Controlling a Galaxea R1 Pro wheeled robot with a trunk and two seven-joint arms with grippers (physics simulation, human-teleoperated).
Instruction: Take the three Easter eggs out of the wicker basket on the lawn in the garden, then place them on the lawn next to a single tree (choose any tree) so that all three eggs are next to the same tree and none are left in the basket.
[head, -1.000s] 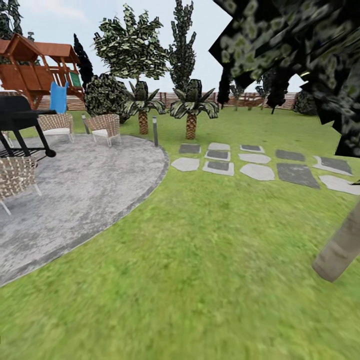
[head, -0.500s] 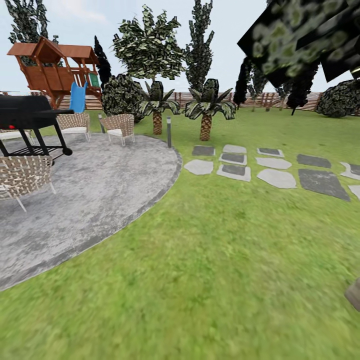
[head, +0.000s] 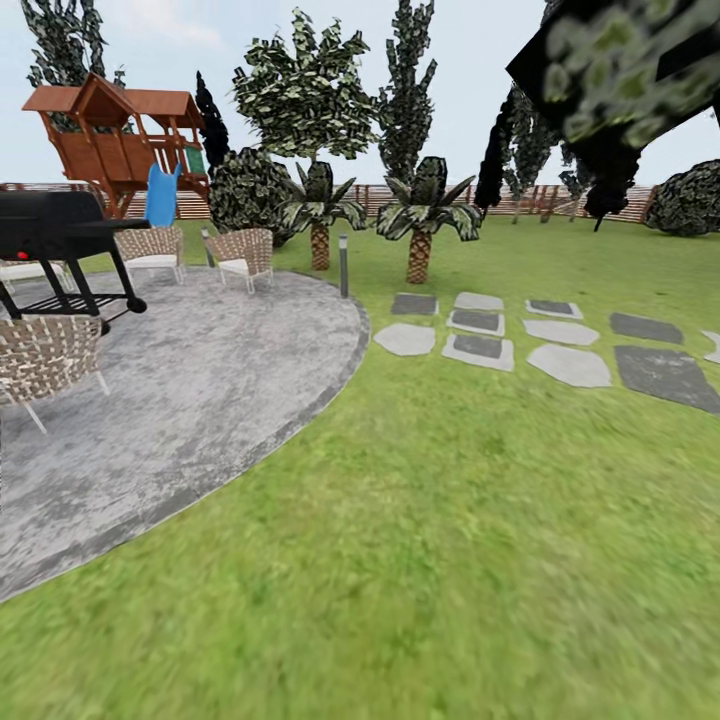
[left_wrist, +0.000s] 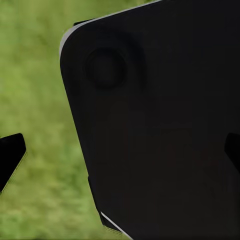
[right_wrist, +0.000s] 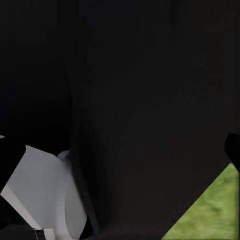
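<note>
Across the foreground, the lawn (head: 450, 540) stretches to a brown slat fence (head: 540, 200); a grey round patio (head: 180, 380) with wicker chairs (head: 245, 255) borders its left edge. Gripper states cannot be told.

A broad matte-black body panel (left_wrist: 165, 125) with a rounded, pale-edged corner bears a shallow circular recess (left_wrist: 106, 67). Black finger tips (left_wrist: 10, 155) show at both sides. Beside another black panel (right_wrist: 145, 100) sits a white angular part (right_wrist: 42, 190)
</note>
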